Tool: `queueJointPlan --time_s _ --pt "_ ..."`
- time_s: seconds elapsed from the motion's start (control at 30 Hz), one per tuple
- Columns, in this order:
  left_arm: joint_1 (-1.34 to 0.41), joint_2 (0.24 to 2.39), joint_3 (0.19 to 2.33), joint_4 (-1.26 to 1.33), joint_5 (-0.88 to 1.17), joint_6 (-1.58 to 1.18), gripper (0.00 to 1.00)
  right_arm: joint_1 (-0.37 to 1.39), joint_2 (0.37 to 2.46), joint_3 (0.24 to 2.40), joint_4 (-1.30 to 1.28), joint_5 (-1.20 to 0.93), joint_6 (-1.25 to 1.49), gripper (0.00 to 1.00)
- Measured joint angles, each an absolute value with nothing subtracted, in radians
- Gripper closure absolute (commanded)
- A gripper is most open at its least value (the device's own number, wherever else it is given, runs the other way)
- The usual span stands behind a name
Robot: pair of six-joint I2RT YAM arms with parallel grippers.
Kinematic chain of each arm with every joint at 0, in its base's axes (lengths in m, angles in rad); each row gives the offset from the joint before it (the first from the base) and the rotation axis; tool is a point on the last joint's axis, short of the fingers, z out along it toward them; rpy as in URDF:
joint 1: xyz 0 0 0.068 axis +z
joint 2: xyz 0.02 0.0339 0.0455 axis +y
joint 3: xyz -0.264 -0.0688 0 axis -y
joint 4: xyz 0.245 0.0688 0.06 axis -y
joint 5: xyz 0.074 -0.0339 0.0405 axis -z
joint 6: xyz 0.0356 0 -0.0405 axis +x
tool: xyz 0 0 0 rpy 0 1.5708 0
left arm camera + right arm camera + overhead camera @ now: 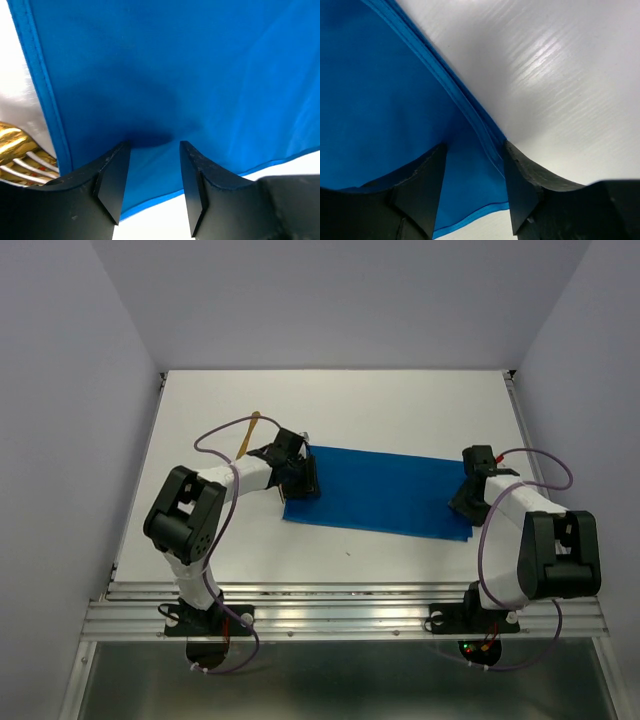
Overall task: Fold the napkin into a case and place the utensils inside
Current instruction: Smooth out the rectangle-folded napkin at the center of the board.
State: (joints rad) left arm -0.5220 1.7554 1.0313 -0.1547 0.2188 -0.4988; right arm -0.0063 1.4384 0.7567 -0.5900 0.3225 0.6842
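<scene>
Blue napkin (380, 502) lies flat; my left gripper (153, 146) and right gripper (475, 146) stand parted over its ends. Risk: uneven pinches would skew the fold.

Bright, even overhead light. Streaky glare on white bench (560, 65) in right wrist view. Soft dark shadow on napkin (175, 75) at left hand (152, 147). Focus sharp.

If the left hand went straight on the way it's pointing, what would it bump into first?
The blue napkin. The left hand is open and points down onto it near one end, with nothing else in the way. It may already be touching the cloth; the depth is hard to judge.
</scene>
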Motion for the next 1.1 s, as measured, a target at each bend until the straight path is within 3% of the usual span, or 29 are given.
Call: queueJointPlan --time_s 0.07,0.6,0.67,0.8,1.1 --pt "-0.522 1.768 1.039 -0.150 0.216 -0.505 0.44 -0.006 1.441 0.757 -0.575 0.311 0.680 0.53" --pt "-0.437 1.755 1.010 -0.121 0.138 -0.563 0.49 -0.006 1.443 0.749 -0.507 0.146 0.627 0.57" --pt "-0.408 1.744 0.999 -0.119 0.131 -0.565 0.49 -0.007 1.436 0.741 -0.488 0.118 0.625 0.55" --pt "-0.367 1.732 0.990 -0.124 0.108 -0.562 0.49 -0.006 1.402 0.719 -0.472 0.086 0.626 0.42" --pt "-0.433 1.724 1.005 -0.176 0.092 -0.546 0.49 -0.004 1.380 0.786 -0.562 0.101 0.596 0.48"
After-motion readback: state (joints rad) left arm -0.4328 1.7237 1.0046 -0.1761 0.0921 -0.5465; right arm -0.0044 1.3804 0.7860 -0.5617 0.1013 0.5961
